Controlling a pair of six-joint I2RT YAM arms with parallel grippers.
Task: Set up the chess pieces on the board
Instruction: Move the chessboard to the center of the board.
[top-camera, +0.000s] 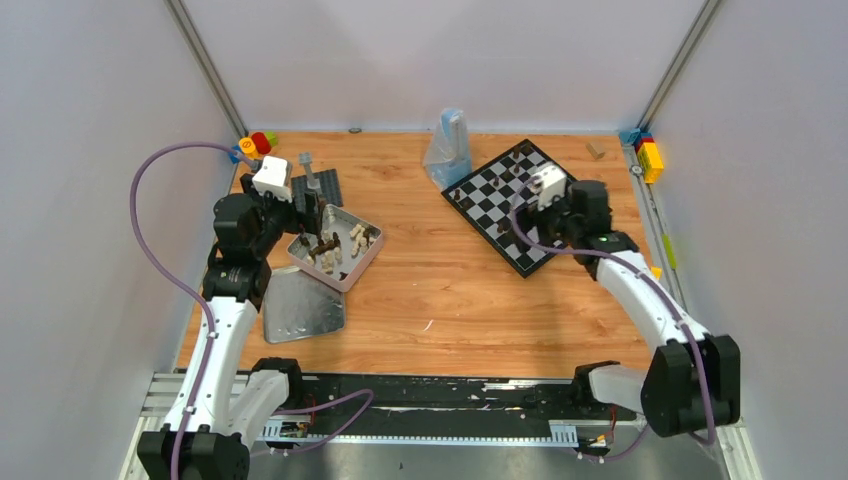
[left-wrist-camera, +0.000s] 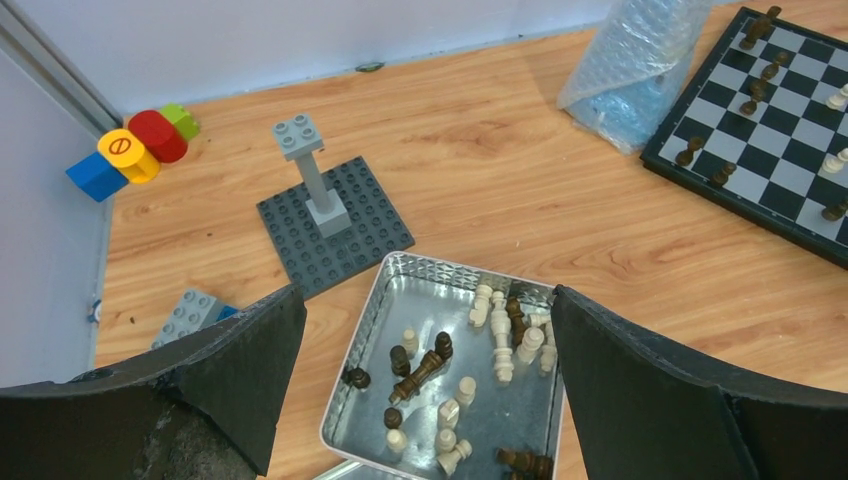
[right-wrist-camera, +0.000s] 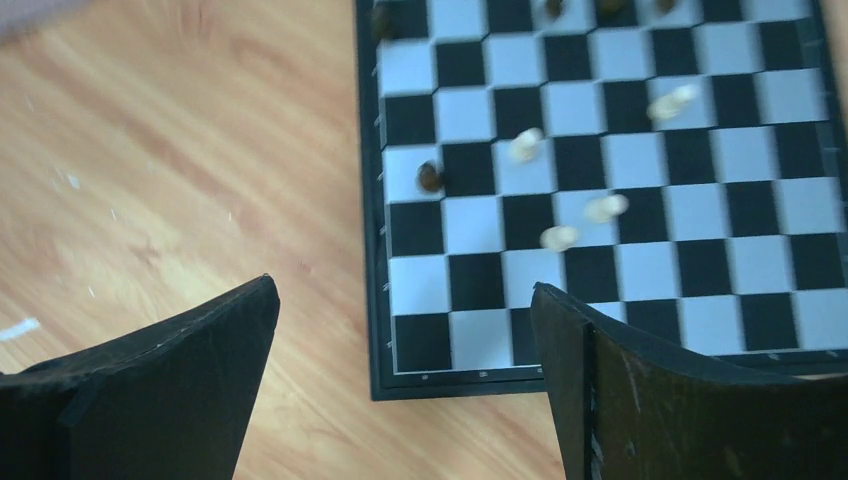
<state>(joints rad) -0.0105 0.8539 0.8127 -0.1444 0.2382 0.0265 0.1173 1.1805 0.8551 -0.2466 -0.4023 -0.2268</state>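
Fingers (left-wrist-camera: 230, 370) of the left gripper (left-wrist-camera: 428, 300), broad, matte black wedges, are spread wide with nothing between them. They fill the bottom corners of the left wrist view. The right gripper (right-wrist-camera: 402, 290) has matching fingers (right-wrist-camera: 170, 370), equally wide apart and empty, along the bottom of the right wrist view.

Chess pieces (left-wrist-camera: 450, 370) are tiny turned figures with rounded heads, some dark brown and some cream. Most lie jumbled on their sides in a tin at the lower centre of the left wrist view. A few stand scattered on the board (top-camera: 490, 195), which sits turned like a diamond right of centre in the top view. The board is flat and square, with glossy black and white squares and a thin black border. In the right wrist view it is blurred and fills the upper right.

The tin (left-wrist-camera: 440, 275) is rectangular silver metal with rounded corners and a patterned rim. A flat silver lid (top-camera: 303, 310) lies just beside it, at lower left in the top view. Above the tin in the left wrist view is a dark grey studded plate (left-wrist-camera: 300, 240) holding a slim light grey brick tower (left-wrist-camera: 310, 165). Coloured plastic bricks (left-wrist-camera: 135, 150) sit at the far left, and a crumpled clear bubble-wrap bag (left-wrist-camera: 640, 70) at the upper right. Everything rests on a wood-grain table (left-wrist-camera: 500, 180).
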